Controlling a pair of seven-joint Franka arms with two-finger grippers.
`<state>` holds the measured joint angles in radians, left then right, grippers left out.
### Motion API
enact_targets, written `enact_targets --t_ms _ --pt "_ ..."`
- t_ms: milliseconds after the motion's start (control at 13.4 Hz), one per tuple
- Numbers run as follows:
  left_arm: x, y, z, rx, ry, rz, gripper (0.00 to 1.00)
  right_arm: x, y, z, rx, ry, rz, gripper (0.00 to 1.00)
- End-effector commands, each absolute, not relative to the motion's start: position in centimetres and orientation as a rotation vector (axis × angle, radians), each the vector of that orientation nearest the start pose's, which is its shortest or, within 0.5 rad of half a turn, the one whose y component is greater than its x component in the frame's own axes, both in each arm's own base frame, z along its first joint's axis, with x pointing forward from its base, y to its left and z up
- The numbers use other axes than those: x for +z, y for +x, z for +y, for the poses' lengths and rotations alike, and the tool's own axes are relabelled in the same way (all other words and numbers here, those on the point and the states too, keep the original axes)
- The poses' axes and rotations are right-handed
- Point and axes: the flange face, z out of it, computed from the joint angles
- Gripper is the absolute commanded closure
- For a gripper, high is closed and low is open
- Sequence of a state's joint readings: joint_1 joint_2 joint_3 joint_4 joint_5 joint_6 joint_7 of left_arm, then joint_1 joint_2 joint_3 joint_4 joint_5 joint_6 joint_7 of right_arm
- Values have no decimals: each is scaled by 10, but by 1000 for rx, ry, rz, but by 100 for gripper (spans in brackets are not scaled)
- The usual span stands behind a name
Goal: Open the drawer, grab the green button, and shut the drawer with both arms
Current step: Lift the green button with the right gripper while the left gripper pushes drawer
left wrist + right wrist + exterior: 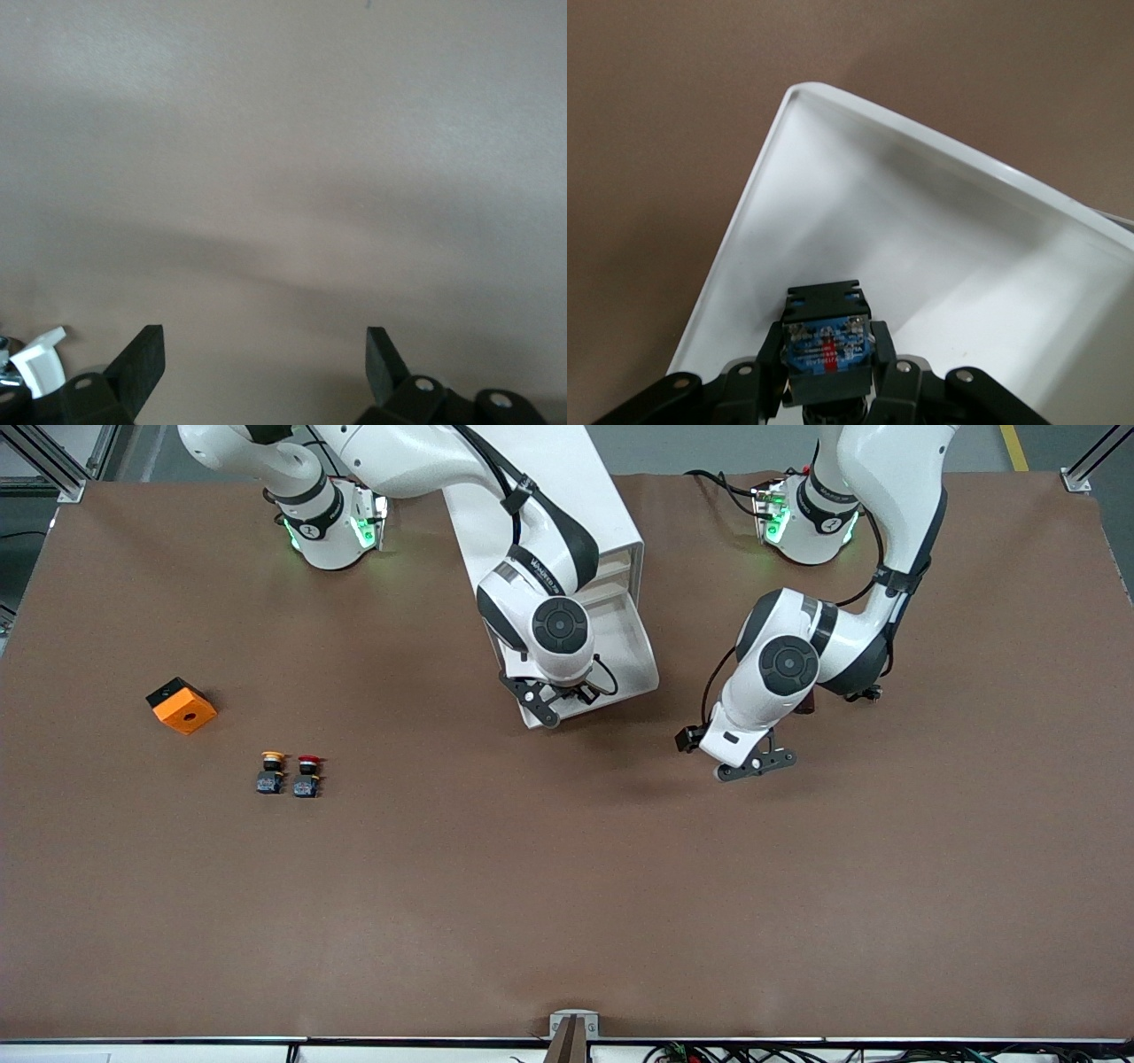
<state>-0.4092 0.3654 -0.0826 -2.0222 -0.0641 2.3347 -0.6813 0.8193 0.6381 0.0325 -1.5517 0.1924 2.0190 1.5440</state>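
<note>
Right gripper [829, 376] in open drawer [833, 168], pinched on button [827, 341].
Left gripper [264, 367] beside cabinet [620, 558], over table [567, 886], jaws spread, moving slowly.

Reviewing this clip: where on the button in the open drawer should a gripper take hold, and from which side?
Grip the button across the flat sides of its dark blue-black body, coming down from above into the open drawer. The right gripper is shut on it just this way; the drawer's walls likely block a sideways approach.
</note>
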Motion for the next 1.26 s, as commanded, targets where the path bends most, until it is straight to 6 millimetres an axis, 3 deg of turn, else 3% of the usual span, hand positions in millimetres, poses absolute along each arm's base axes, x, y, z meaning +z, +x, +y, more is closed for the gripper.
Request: enact_targets --t_ms 0,298,521,744,893,1190 --pt "266 516 -290 107 -3144 -387 0 274 450 523 384 -2945 1232 89" --pt "258 503 -312 123 -3131 -427 0 310 466 515 431 -2972 1247 89" --pt "247 491 -329 142 -3112 -472 0 360 488 483 487 -3025 1127 89" --pt "237 473 -354 163 -3103 -472 0 404 510 426 550 -3092 871 89" --pt "237 466 -364 170 -3110 -478 0 423 528 383 530 -3130 729 88" --pt "232 440 -391 225 -3116 -440 0 432 563 284 550 -3129 429 88"
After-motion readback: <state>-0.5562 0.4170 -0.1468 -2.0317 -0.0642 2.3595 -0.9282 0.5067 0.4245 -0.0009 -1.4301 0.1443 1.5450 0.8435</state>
